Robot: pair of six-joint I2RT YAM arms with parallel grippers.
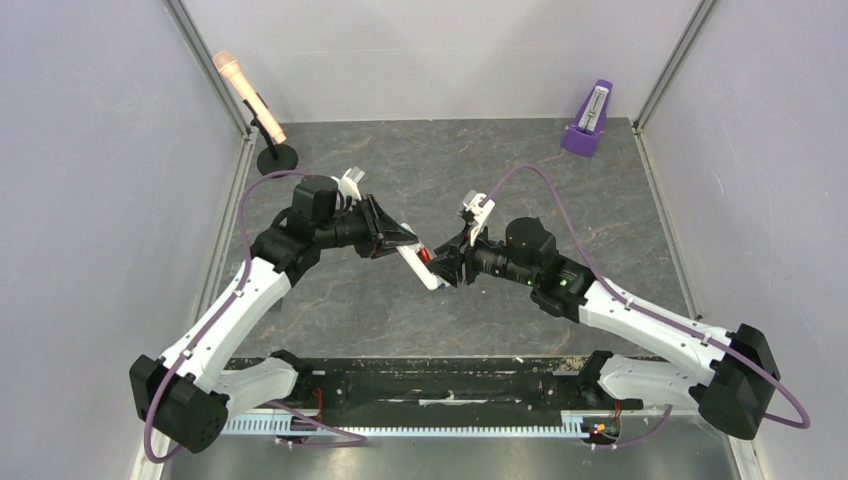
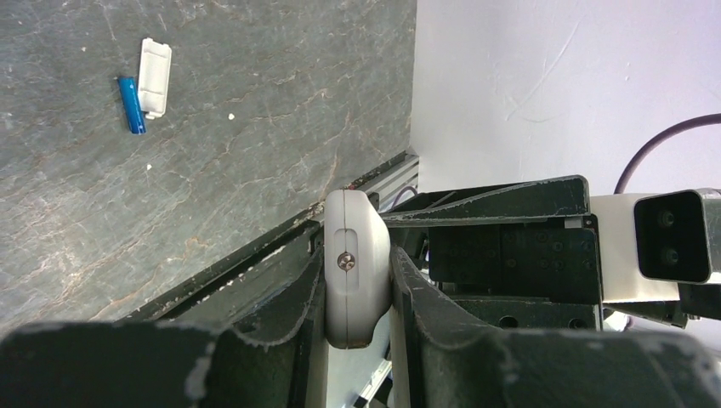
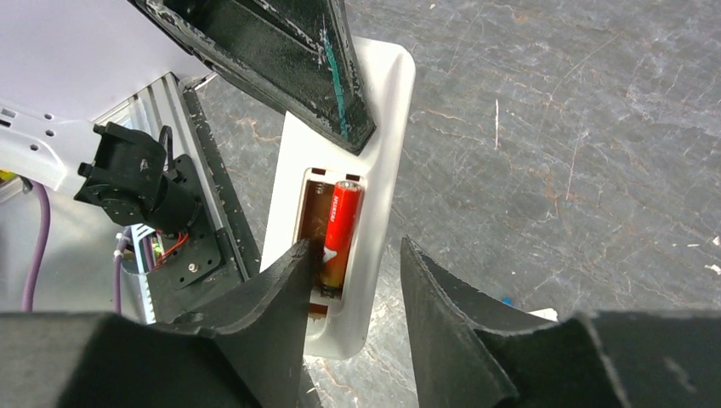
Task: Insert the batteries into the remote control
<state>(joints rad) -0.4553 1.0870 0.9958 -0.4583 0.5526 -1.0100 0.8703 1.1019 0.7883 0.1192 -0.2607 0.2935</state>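
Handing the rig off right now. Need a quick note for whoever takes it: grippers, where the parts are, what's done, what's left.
Left gripper: shut on the remote control, with the battery bay facing the right arm.
Right gripper: open, fingertips at the bay, gripping nothing.
Red battery: lies in one slot of the bay; the slot beside it looks empty.
Blue battery: lies on the table, next to the loose white battery cover.
Done: one cell in.
Left: pick up the blue battery and load it into the free slot. The cover is off.
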